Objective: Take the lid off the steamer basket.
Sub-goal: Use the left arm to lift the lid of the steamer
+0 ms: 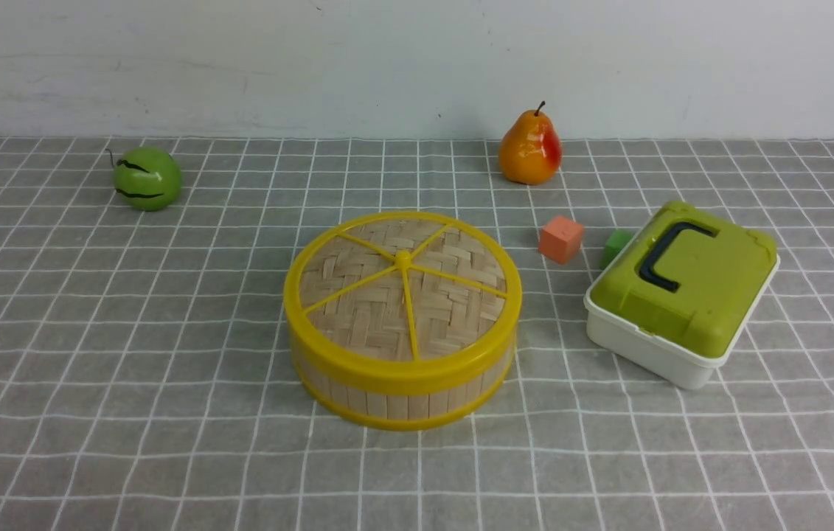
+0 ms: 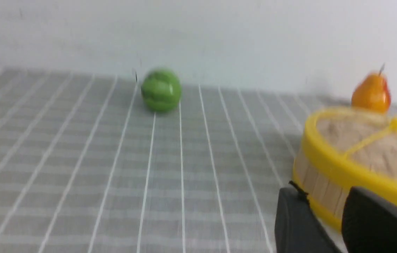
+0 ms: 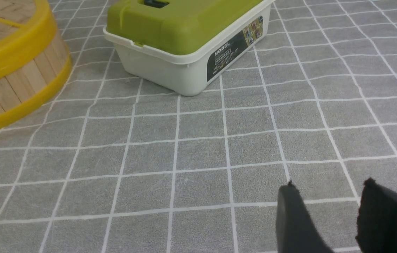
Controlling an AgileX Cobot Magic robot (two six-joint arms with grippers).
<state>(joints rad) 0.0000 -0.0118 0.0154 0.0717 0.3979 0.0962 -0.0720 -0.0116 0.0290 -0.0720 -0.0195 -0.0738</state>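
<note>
Lid [image 1: 358, 295] looks light, stiff; pinch centre knob [image 1: 402, 258] or yellow rim. Left gripper [image 2: 324, 192], right gripper [image 3: 330, 184] both parted, empty.

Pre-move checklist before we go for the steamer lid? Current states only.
1. Lid seated flat on steamer basket: ok.
2. Centre knob unobstructed: ok.
3. Left gripper open, empty: ok.
4. Right gripper open, empty: ok.
5. Space around the basket: ok; orange cube and green-lidded box stand apart on its right.
6. How tightly the lid fits: cannot tell.
</note>
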